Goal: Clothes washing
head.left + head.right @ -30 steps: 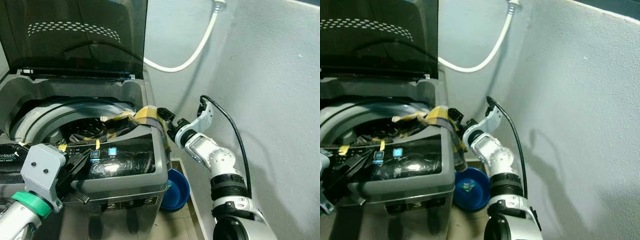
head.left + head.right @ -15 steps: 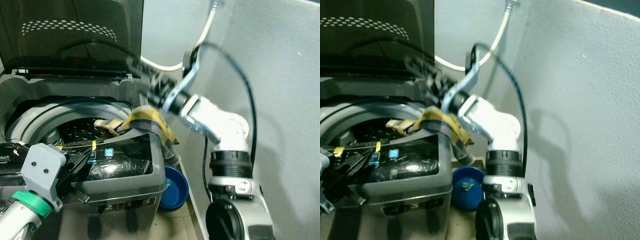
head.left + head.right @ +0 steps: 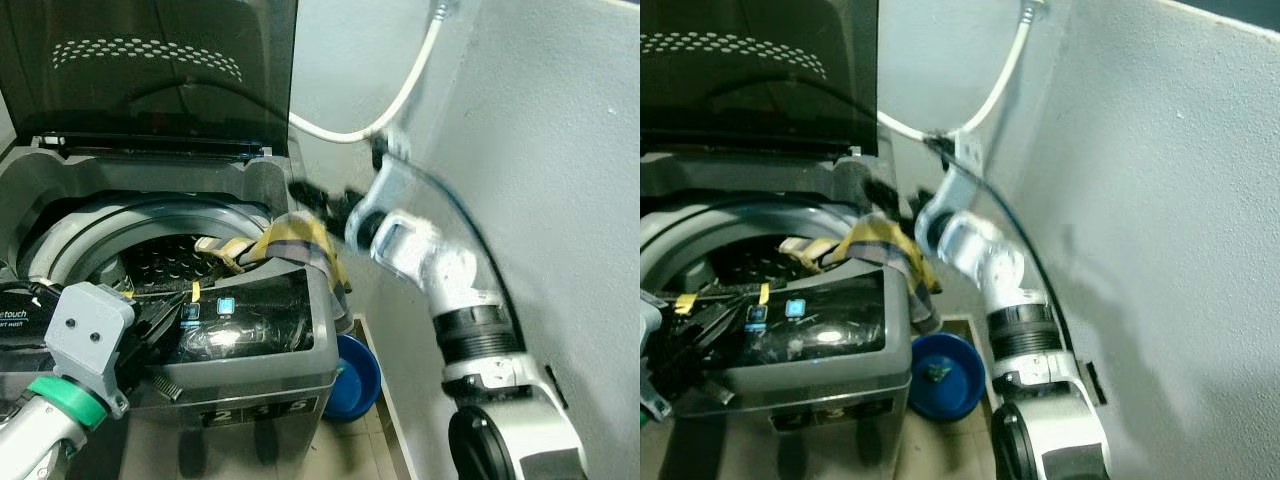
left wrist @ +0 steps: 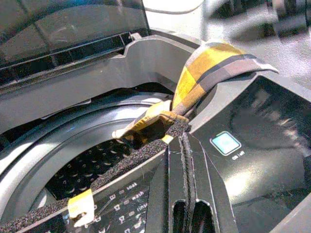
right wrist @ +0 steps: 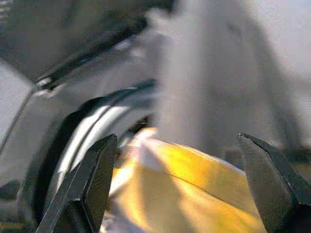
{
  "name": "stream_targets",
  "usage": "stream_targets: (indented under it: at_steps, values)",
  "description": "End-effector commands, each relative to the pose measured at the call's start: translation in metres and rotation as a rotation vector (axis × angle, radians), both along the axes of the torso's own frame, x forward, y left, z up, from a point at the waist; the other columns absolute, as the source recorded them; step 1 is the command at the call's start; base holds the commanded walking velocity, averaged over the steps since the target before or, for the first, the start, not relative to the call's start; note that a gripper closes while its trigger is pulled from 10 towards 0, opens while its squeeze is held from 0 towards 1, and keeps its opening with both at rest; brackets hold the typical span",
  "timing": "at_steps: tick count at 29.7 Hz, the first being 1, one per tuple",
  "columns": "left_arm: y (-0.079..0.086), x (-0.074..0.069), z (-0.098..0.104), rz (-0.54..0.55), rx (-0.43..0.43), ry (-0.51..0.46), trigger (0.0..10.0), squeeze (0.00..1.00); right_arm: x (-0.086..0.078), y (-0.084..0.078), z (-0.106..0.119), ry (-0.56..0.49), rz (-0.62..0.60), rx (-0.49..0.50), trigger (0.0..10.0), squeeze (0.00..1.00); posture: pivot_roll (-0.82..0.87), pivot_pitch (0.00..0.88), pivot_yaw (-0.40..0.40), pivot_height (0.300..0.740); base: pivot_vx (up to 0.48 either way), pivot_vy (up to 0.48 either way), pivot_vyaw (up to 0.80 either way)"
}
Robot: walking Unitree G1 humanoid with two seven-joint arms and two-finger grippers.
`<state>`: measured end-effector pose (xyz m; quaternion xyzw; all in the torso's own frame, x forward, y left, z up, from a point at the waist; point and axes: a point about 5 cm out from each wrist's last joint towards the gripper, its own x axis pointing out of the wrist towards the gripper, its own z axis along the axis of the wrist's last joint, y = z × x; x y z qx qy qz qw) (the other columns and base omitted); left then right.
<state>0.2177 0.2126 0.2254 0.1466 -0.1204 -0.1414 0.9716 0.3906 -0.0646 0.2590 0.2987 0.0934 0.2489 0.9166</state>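
Nearest, the left gripper [image 4: 187,160] rested on the washer's [image 3: 250,375] front control panel [image 3: 240,320], its jaws pressed together with nothing between them, tips pointing toward the drum [image 3: 150,255].

Just past the tips, the cloth [image 3: 290,240], a yellow plaid piece with dark stripes, lay draped over the washer's right rim. One end trailed into the drum opening; the other hung down the outer right side. It was not yet fully inside.

On the floor by the washer's right front corner sat a blue basin [image 3: 358,375].

Farther back, the right gripper [image 5: 182,189] hovered above the cloth at the right rear corner of the rim, jaws spread wide, empty, yellow fabric showing between them. The arm was motion-blurred in the head views.

Behind, the lid [image 3: 150,70] stood open, and a white hose [image 3: 400,95] ran along the wall.

Judgement: the cloth looked light, soft and limp, likely to sag and slide off the smooth rim. Best hold seemed the bunched fold on top of the rim, then lift and drop toward the drum.
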Motion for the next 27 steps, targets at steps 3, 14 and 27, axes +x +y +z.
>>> stream_targets:
  at_steps: [3, 14, 27]
  values:
    - [0.000, 0.000, -0.002, -0.007, 0.012, 0.008, 10.0, 0.00, 0.003, -0.010, -0.006, 0.063, -0.056, 0.157, 10.0, 1.00, 0.08, 0.058, -0.062, 0.740, 0.000, 0.000, 0.00]
    - [0.000, 0.002, -0.002, -0.017, 0.012, 0.011, 10.0, 0.00, -0.008, 0.004, -0.050, 0.406, -0.012, 0.444, 10.0, 1.00, 0.07, 0.057, -0.053, 0.740, 0.000, 0.000, 0.00]
    - [-0.001, 0.003, -0.002, -0.025, 0.011, 0.011, 10.0, 0.00, -0.026, 0.055, 0.001, 0.389, 0.256, 0.541, 10.0, 1.00, 0.08, 0.057, -0.054, 0.740, 0.000, 0.000, 0.00]
